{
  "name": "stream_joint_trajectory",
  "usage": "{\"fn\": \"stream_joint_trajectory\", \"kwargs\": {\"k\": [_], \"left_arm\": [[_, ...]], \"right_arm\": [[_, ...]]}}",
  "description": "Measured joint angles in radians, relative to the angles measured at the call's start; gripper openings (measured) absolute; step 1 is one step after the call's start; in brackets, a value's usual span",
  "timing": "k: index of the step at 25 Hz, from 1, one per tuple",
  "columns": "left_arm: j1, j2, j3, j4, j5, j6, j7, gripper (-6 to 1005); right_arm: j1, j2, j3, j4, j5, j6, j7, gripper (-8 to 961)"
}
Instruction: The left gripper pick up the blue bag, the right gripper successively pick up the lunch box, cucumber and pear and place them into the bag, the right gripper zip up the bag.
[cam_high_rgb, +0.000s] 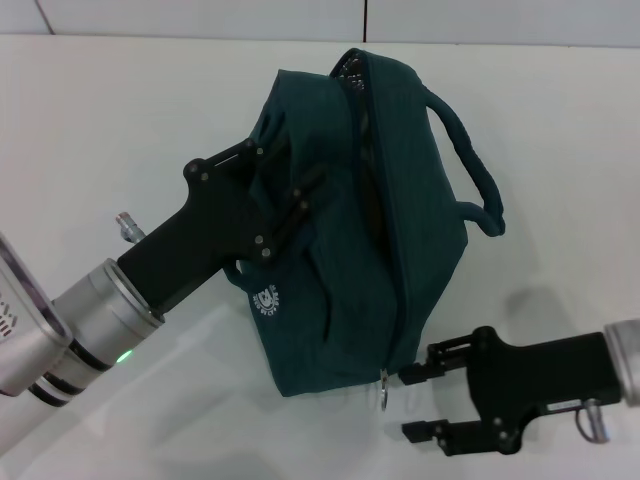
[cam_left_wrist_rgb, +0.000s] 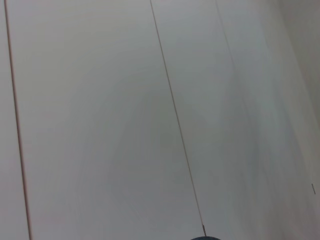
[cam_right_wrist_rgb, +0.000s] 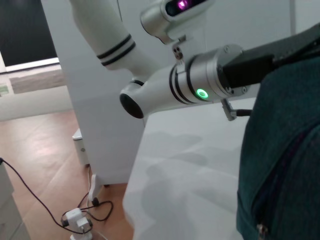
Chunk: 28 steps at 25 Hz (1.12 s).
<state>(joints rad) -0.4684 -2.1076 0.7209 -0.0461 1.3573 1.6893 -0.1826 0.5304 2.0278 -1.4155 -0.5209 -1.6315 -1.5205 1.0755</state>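
In the middle of the desk (cam_high_rgb: 90, 120), the blue bag (cam_high_rgb: 345, 250) is held up by the left gripper (cam_high_rgb: 290, 215), clenched on its side. Its zipper runs from the far edge toward the near edge. The ring pull (cam_high_rgb: 384, 392) hangs just beside the right gripper (cam_high_rgb: 415, 403), whose jaws are spread apart. I cannot see inside the bag.

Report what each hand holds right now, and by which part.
The left hand grips the blue bag by a bunch of fabric on its side, near a handle. The right hand is open beside the zipper ring, holding nothing.
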Motion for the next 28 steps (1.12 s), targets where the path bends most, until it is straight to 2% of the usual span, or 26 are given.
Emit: {"fn": "stream_joint_trajectory", "kwargs": {"k": [6, 12, 28], "left_arm": [[0.001, 0.000, 0.000, 0.000, 0.001, 0.001, 0.000, 372], [0.001, 0.000, 0.000, 0.000, 0.002, 0.001, 0.000, 372], [0.002, 0.000, 0.000, 0.000, 0.003, 0.001, -0.001, 371]], "right_arm": [[0.007, 0.000, -0.188, -0.005, 0.170, 0.139, 0.000, 523], [0.032, 0.000, -0.299, -0.009, 0.218, 0.163, 0.003, 515], [0.027, 0.000, -0.316, -0.010, 0.265, 0.194, -0.012, 495]]}}
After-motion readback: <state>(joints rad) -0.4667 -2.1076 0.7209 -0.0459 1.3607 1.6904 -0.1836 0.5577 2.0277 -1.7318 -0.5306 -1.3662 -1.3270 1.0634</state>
